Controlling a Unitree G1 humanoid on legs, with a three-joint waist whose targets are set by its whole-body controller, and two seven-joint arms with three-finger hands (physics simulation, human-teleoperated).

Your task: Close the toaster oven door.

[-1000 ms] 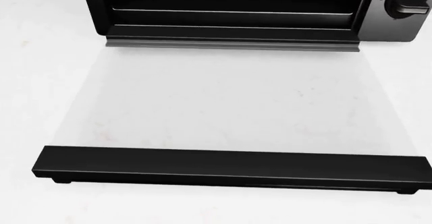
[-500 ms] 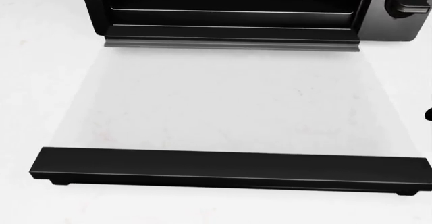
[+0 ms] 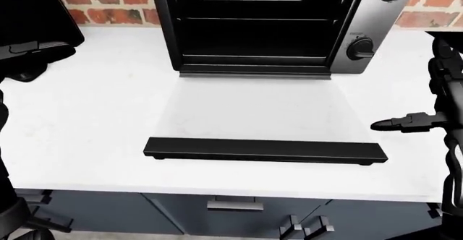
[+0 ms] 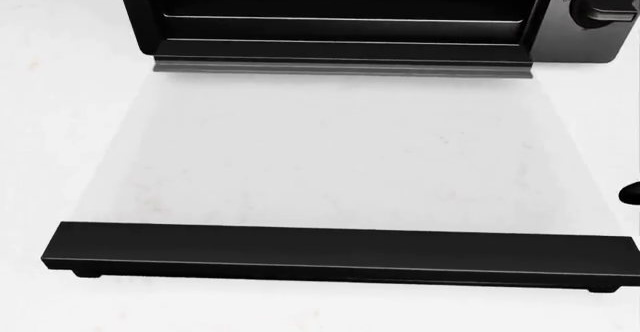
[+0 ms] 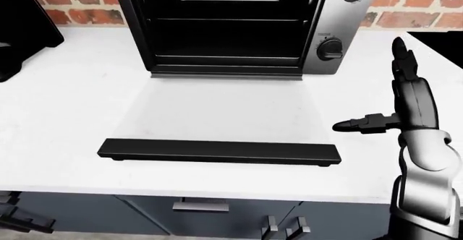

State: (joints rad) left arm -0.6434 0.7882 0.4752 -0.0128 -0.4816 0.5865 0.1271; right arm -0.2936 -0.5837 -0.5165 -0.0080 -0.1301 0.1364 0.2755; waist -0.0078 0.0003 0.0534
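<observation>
The toaster oven (image 3: 260,26) stands at the top centre of the left-eye view with its door (image 3: 260,107) dropped flat on the white counter (image 3: 87,120), the black handle bar (image 3: 265,150) lying low in the frame. The right hand (image 5: 405,107) hovers at the right edge of the right-eye view, fingers spread and holding nothing, near the bar's right end but apart from it. The left hand is far up-left of the bar. Lifting from that one end could let the fingers slip off, so the door drops back.

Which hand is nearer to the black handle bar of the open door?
Right. The right hand hovers open just right of the handle bar; the left hand stays far up-left.
</observation>
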